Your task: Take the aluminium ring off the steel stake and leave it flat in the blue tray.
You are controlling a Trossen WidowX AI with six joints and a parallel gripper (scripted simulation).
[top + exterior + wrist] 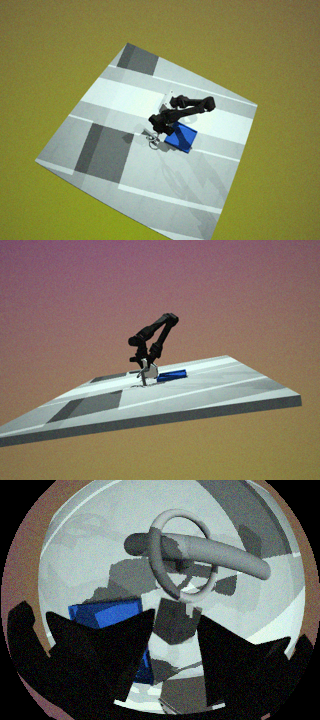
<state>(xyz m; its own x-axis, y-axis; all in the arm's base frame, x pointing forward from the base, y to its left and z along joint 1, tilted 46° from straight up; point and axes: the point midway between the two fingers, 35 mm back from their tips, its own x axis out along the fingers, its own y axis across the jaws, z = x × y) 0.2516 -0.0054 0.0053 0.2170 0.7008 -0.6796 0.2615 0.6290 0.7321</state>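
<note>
The steel stake has a grey cross-bar [148,132] [133,372] [225,556] on top of an upright post [143,380]. The aluminium ring [139,373] [156,562] is tilted at cross-bar height, and the bar passes through its opening. In the wrist view one side of the ring lies over the bar and the other side behind it. My gripper [146,368] [176,616] is shut on the ring's dark tab [175,625], beside the cross-bar. The fingertips are hidden in the top view. The blue tray [192,142] [171,378] [120,612] shows no ring inside.
The tray lies on the table [155,175] [180,392], close beside the stake. The arm's forearm [189,111] reaches over the tray's back edge. A pale base plate [167,102] [151,371] is behind the stake. Shadows of the arm and ring fall on the table.
</note>
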